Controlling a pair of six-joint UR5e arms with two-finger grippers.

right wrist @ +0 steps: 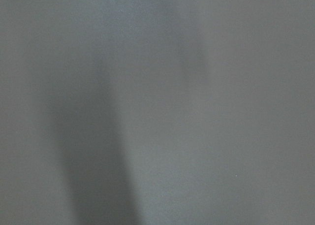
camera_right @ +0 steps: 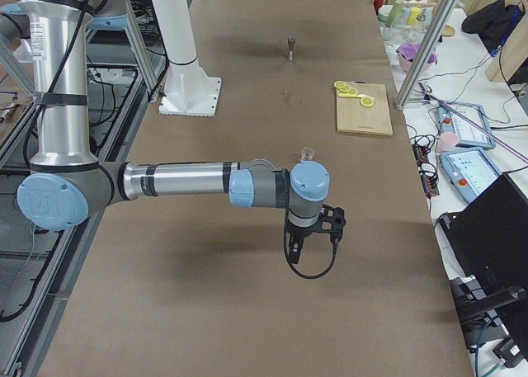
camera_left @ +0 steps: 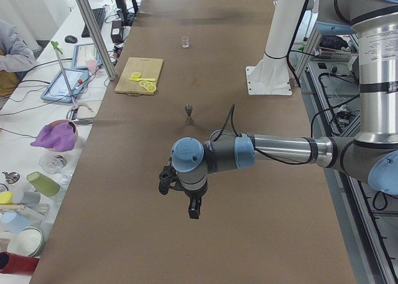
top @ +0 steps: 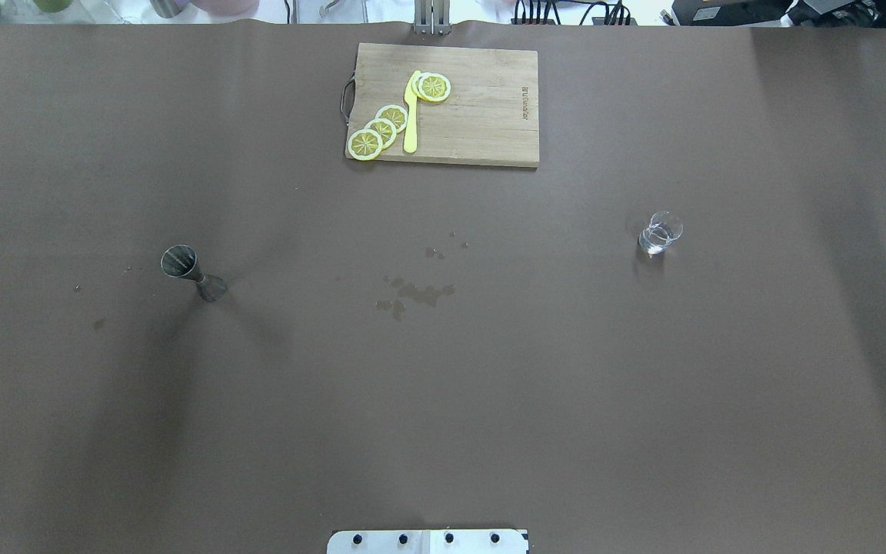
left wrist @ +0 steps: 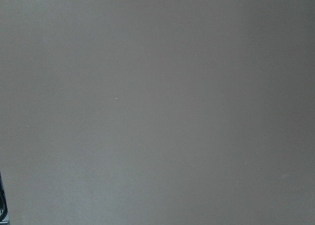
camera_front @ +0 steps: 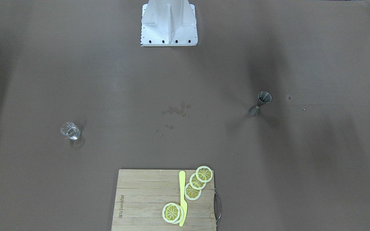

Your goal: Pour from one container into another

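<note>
A small clear glass (camera_front: 70,131) (top: 660,233) with some clear liquid in it stands upright on the brown table, on the robot's right side. On the left side a metal jigger (camera_front: 261,102) (top: 189,271) stands upright. Neither arm shows in the overhead or front views. Only the side views show them: the left gripper (camera_left: 166,183) hangs above the table, well short of the jigger (camera_left: 189,113), and the right gripper (camera_right: 332,220) hangs short of the glass (camera_right: 307,154). I cannot tell whether either is open or shut. Both wrist views show only bare table.
A wooden cutting board (top: 489,115) with lemon slices (top: 381,129) and a yellow knife (top: 411,115) lies at the far edge. Wet spots (top: 412,292) mark the table's middle. The robot's white base (camera_front: 169,29) stands at the near edge. Clutter and a seated person lie beyond the far edge.
</note>
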